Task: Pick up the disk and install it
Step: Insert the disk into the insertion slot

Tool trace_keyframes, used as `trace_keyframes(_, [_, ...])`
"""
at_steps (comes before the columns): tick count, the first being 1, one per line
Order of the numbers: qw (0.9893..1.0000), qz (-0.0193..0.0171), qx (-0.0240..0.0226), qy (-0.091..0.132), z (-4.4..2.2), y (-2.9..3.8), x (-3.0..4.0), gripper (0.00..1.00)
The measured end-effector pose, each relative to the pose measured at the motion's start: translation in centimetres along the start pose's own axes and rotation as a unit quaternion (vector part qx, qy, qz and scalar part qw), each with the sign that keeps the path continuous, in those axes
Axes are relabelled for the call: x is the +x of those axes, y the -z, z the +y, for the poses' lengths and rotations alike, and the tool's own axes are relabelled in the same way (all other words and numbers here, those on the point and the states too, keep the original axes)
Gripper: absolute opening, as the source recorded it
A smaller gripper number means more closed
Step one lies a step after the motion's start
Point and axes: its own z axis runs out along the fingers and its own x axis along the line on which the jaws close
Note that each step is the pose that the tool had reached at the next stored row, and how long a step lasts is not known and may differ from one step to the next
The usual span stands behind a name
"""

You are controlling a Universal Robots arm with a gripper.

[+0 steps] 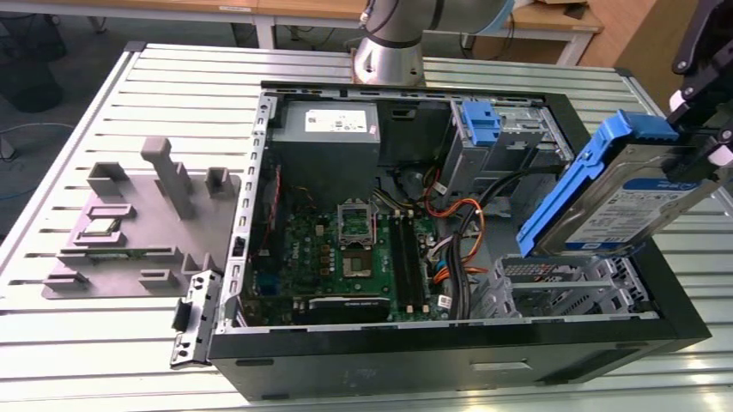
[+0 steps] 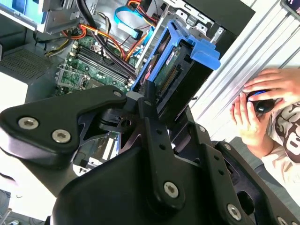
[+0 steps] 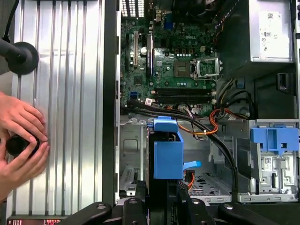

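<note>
Disk status: off the counter and held in the air, tilted steeply, over the corner of the open computer case on the exterior view's right. Its blue rails and labelled face are plain in that view.

Pincer: clamped on the disk. In the second wrist view the fingers press against the drive's end, with the blue rail tab projecting beyond them. In the first wrist view the disk hangs directly out from the pincer, above the case interior.

Pick-up: judged complete, since nothing but the pincer touches the drive.

Installation: judged not done. The metal drive cage sits just below the disk's lower edge, and the drive is not seated in it. I cannot tell whether the lower edge touches the cage frame. The disk's tilt does not yet match the cage opening, so alignment and seating remain outstanding.

Other findings: a bare blue bracket occupies a bay farther back, well apart from the disk. The grey power supply and motherboard lie undisturbed. A person's hands rest on a small dark object on the counter beside the case, outside it.
</note>
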Motion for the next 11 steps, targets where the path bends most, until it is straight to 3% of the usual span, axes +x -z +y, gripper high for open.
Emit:
trace_keyframes(5, [1.0000, 0.0000, 0.0000, 0.000, -0.02, -0.22, 0.20, 0.35])
trace_keyframes(11, [1.0000, 0.0000, 0.0000, 0.001, -0.08, -1.23, 0.38, 0.35])
